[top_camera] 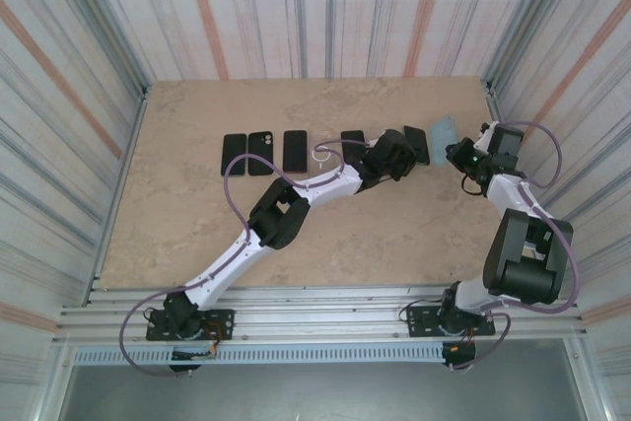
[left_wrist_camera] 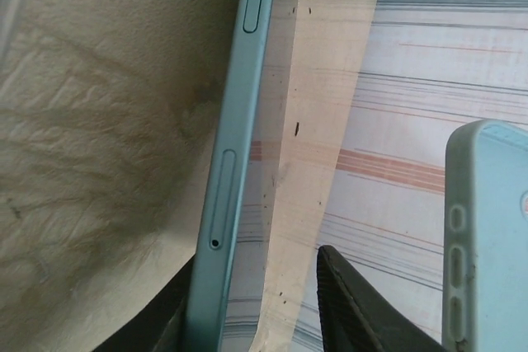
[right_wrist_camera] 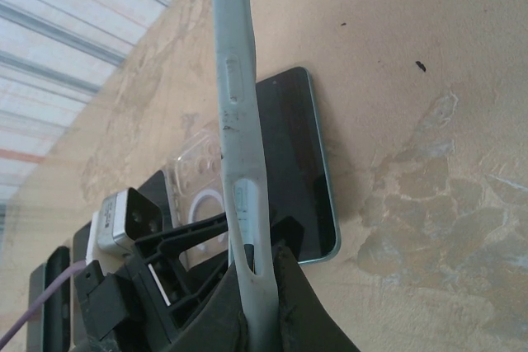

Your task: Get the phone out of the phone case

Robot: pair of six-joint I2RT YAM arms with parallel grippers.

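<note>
The phone (top_camera: 416,143) is held up off the table, dark screen up, with a teal rim (right_wrist_camera: 293,162). My left gripper (top_camera: 399,150) is at its near end. In the left wrist view the phone's teal edge (left_wrist_camera: 235,162) rests against one finger, with a clear gap to the other finger (left_wrist_camera: 355,311), so the left gripper (left_wrist_camera: 256,286) is open. The pale blue phone case (top_camera: 444,131) is off the phone. It is held broad side up above the table just right of the phone (right_wrist_camera: 235,105), and my right gripper (right_wrist_camera: 260,261) is shut on its lower end. The case also appears at the right of the left wrist view (left_wrist_camera: 487,237).
Several dark phones (top_camera: 259,153) lie in a row across the table's far half, left of the left gripper. A clear case with a white ring (top_camera: 323,155) lies among them. Striped walls (top_camera: 89,96) close the table in on three sides.
</note>
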